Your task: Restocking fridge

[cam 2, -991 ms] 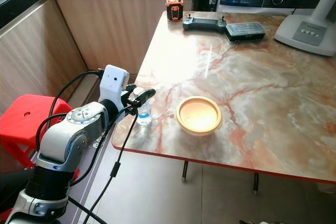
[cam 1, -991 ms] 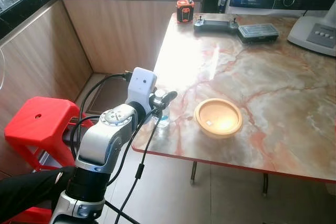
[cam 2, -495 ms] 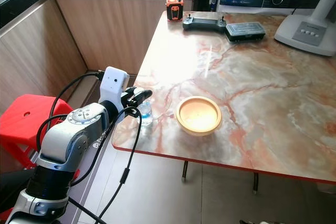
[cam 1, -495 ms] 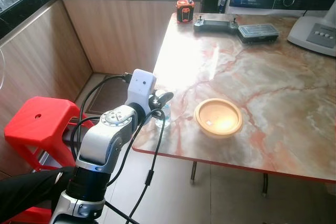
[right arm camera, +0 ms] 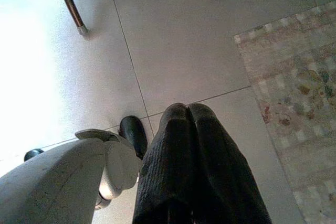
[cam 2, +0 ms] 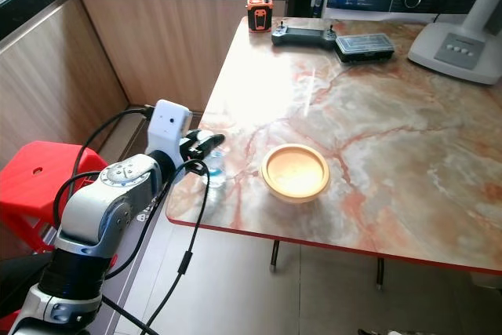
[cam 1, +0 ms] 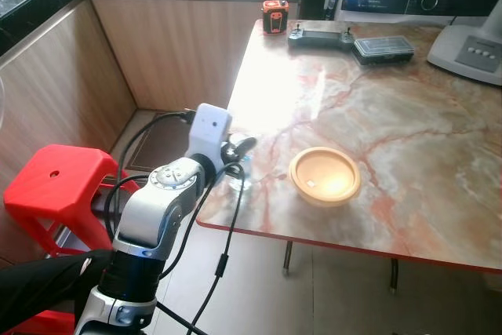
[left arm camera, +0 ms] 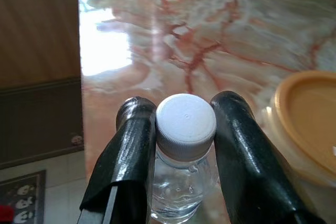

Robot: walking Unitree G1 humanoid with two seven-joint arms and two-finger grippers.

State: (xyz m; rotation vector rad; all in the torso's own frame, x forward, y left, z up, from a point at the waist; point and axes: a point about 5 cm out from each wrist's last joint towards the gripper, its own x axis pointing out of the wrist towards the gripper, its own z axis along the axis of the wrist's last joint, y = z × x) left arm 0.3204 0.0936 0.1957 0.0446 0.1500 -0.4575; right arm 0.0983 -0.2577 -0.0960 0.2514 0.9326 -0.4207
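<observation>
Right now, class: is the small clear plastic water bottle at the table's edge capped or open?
Capped. The small clear plastic water bottle wears a white screw cap, gripped between the left tool fingers.

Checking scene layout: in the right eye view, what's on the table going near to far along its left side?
water bottle held by the left gripper → wooden bowl → orange-black device at the table far corner.

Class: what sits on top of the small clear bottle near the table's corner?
A white screw cap tops the water bottle, with the left gripper fingers pressed either side. The fingers hide the bottle's sides.
</observation>
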